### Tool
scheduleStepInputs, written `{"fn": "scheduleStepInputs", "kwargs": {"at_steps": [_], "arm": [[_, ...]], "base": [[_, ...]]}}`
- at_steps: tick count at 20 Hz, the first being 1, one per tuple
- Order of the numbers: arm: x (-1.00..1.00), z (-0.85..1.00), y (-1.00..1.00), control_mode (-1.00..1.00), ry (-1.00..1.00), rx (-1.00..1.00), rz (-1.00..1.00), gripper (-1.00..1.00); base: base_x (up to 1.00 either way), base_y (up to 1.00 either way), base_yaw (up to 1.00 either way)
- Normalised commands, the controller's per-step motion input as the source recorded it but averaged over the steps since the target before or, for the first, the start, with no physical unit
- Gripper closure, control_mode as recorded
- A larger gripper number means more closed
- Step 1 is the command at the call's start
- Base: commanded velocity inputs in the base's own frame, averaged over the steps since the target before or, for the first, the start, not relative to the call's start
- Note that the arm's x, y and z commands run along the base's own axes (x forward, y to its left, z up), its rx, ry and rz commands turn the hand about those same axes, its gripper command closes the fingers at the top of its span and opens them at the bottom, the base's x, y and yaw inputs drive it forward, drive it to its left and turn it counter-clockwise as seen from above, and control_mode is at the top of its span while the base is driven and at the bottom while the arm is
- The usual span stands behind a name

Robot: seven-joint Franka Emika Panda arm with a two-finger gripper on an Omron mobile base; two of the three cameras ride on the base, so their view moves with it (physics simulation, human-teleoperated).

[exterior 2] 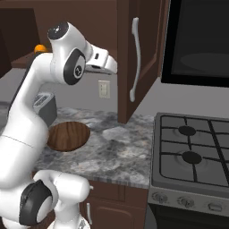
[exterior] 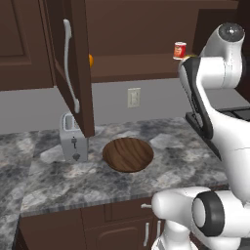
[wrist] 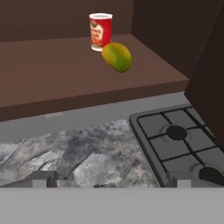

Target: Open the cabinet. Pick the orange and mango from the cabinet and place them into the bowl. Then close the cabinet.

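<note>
The cabinet [exterior: 80,73] stands open, both doors swung out, and the right door [exterior 2: 147,53] shows its long silver handle. On its shelf [wrist: 61,65] the yellow-green mango [wrist: 117,56] lies in front of a red can [wrist: 100,31]. The orange [exterior: 91,60] peeks from behind the left door's edge and also shows at the shelf's left end [exterior 2: 40,48]. The dark wooden bowl [exterior: 128,154] sits on the counter below, beside the toaster. My gripper [wrist: 110,180] is open and holds nothing; it hangs in front of the shelf, a little short of the mango.
A silver toaster [exterior: 73,139] stands left of the bowl. The gas stove [exterior 2: 197,152] adjoins the counter on the right, under a dark microwave [exterior 2: 197,40]. The two open doors flank the arm. A wall outlet [exterior: 134,97] sits above the counter.
</note>
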Motion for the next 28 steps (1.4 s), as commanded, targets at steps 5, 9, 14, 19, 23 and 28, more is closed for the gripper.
{"fn": "scheduleStepInputs", "kwargs": {"at_steps": [5, 9, 14, 19, 23, 28], "arm": [[0.38, 0.00, -0.29, -1.00, 0.00, 0.05, 0.00, -1.00], [0.39, 0.00, -0.27, -1.00, 0.00, 0.04, 0.00, -1.00], [0.41, 0.00, -0.21, -1.00, 0.00, 0.04, 0.00, -1.00], [0.42, 0.00, -0.11, -1.00, 0.00, 0.03, 0.00, -1.00], [0.44, 0.00, -0.08, -1.00, 0.00, 0.01, 0.00, -1.00], [0.41, 0.00, -0.11, -1.00, 0.00, 0.01, 0.00, -1.00]], "base": [[0.00, 0.00, 0.00], [0.00, 0.00, 0.00], [0.00, 0.00, 0.00], [0.00, 0.00, 0.00], [0.00, 0.00, 0.00], [0.00, 0.00, 0.00]]}}
